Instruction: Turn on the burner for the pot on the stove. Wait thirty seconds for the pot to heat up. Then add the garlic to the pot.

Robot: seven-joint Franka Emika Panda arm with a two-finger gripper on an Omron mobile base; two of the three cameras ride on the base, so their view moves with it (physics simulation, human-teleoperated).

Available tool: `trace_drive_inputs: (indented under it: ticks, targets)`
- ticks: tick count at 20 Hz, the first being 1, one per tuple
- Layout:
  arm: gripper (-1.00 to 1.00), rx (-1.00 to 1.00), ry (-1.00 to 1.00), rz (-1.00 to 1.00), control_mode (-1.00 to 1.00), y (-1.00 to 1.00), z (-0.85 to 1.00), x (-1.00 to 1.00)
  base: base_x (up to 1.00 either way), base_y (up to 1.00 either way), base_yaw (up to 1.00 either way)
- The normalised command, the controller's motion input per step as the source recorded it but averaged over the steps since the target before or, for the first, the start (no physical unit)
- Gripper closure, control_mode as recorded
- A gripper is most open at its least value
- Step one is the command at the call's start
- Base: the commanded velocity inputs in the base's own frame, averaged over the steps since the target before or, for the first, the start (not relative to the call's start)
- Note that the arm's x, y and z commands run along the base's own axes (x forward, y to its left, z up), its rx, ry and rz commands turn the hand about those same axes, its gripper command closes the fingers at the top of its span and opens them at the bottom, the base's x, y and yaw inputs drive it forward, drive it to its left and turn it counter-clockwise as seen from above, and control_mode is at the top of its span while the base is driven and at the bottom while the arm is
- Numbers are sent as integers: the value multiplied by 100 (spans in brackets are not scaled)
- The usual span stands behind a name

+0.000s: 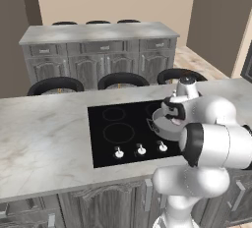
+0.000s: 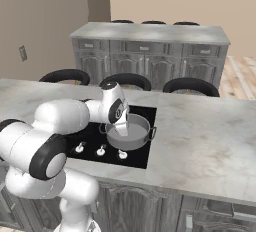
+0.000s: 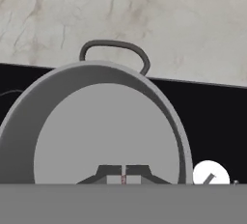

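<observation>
Stove (image 1: 123,131) is sitting flush in the marble table (image 1: 44,138), near the table's front edge, with white knobs (image 1: 141,149) running in a row along the stove's front edge. Left rings of the stove are lying bare.

Pot (image 2: 129,132) is standing on the stove's right side, toward the front right corner, just behind the knobs. One loop handle (image 3: 115,51) is pointing toward the bare marble beyond the stove's right edge.

Arm is rising from the base at the table's front edge, elbow folding forward over the knob row, forearm reaching across the stove; the wrist is bending down so the hand is pointing into the pot. Gripper (image 3: 123,174) is hanging over the pot's open mouth, inside its rim line as seen from the hand view.

Fingers (image 3: 109,172) are sitting almost together, only a thin slit between the tips. A tiny pinkish sliver, the garlic (image 3: 123,178), is showing in that slit; grip appears closed on it.

Pot floor around the fingers is looking plain grey.
</observation>
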Motion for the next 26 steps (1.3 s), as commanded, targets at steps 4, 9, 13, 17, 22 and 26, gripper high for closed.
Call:
trace_drive_inputs:
  ticks: [4,9,13,17,22,26]
  targets:
    - [100,0,-4,0,-100,0,-22,26,0,0,0]
    - [100,2,-5,0,-100,0,-29,18,0,0,0]
    - [100,4,0,0,-100,0,-29,18,0,0,0]
    - [100,2,-1,0,-100,0,-22,21,0,0,0]
    - [100,0,0,0,-100,0,-21,24,0,0,0]
    - [100,1,0,0,-100,0,-23,21,0,0,0]
